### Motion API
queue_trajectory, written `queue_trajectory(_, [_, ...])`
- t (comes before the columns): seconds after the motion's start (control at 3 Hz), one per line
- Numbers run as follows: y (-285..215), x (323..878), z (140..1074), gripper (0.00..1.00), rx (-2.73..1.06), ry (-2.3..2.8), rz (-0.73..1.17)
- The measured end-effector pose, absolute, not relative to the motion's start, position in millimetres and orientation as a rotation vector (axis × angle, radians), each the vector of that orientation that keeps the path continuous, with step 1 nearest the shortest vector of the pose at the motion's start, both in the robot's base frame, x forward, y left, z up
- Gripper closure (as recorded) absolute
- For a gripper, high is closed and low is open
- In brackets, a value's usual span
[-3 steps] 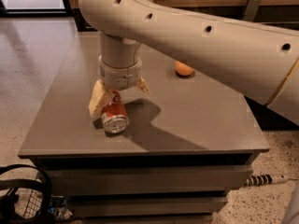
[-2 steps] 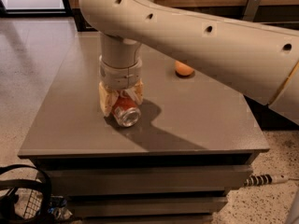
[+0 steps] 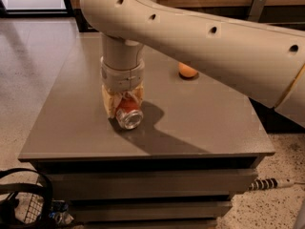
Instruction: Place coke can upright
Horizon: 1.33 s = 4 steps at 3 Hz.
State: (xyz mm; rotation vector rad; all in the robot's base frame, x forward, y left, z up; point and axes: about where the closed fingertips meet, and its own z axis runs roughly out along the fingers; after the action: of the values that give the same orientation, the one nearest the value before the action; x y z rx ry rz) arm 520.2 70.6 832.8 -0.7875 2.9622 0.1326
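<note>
The coke can (image 3: 127, 112) is red with a silver end. It lies tilted on its side on the grey table (image 3: 200, 123), its silver end facing the camera. My gripper (image 3: 123, 101) points straight down over the can, and its cream fingers (image 3: 109, 104) stand on either side of the can's red body, shut on it. The upper part of the can is hidden between the fingers.
An orange fruit (image 3: 187, 70) sits on the table behind and to the right of the gripper. My arm spans the upper right of the view. A dark wire basket (image 3: 24, 199) stands on the floor at the lower left. A cable plug (image 3: 267, 183) lies at the lower right.
The fingers were spread apart around the can; they have closed in on it. The can has shifted slightly right and turned, its silver end now facing more towards the camera.
</note>
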Motion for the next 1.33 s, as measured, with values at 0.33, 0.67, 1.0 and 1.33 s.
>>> queue_trajectory(0.33, [71.2, 520.1, 833.0, 1.0, -0.788, 2.959, 0.134])
queue_trajectory(0.67, [71.2, 520.1, 833.1, 1.0, -0.788, 2.959, 0.134])
queue_trajectory(1.0, [62.6, 515.7, 844.4, 1.0, -0.811, 2.887, 0.143])
queue_trajectory(1.33, [39.3, 503.4, 880.1, 1.0, -0.879, 2.671, 0.178])
